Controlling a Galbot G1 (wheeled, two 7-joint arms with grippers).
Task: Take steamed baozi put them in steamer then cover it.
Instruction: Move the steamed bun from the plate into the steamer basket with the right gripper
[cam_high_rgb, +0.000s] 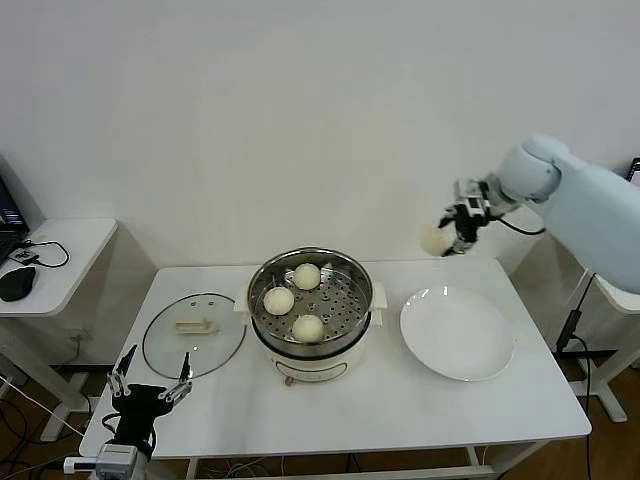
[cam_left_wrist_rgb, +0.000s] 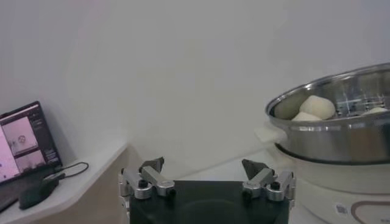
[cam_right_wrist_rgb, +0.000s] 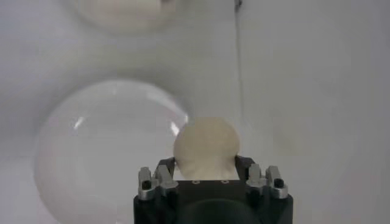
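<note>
Surface: white table against a white wall.
Steamer: mid-table, lid off, three baozi on its perforated tray.
Plate: right of steamer.
Glass lid: left of steamer.
Right gripper: raised beyond plate, fingers pinching fourth baozi.
Left gripper: near table's front-left edge, fingers spread, idle.

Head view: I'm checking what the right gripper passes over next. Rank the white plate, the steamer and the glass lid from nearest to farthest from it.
Right gripper is raised above the table's far right, clamped on a baozi.
1. White plate, just below it on the right.
2. Steamer, table centre.
3. Glass lid, left of the steamer.
</note>
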